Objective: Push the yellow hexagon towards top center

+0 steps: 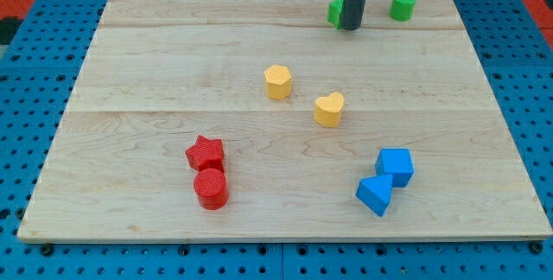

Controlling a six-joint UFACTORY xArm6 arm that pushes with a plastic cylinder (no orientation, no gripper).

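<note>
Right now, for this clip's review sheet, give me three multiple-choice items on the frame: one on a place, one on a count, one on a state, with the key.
1. Where is my tip?
A. At the view's top, beside a green block
B. Between the two blue blocks
C. At the view's bottom left corner

2. How many yellow blocks lie on the board?
A. One
B. Two
C. Four

3. How does the yellow hexagon stand to my tip?
A. Pressed against it
B. Apart from it, untouched
C. Stacked on it

Key:
1 A, the rod ends next to the green block at the top edge.
2 B, only the hexagon and the yellow heart are yellow.
3 B, bare wood lies between the hexagon and my tip.
</note>
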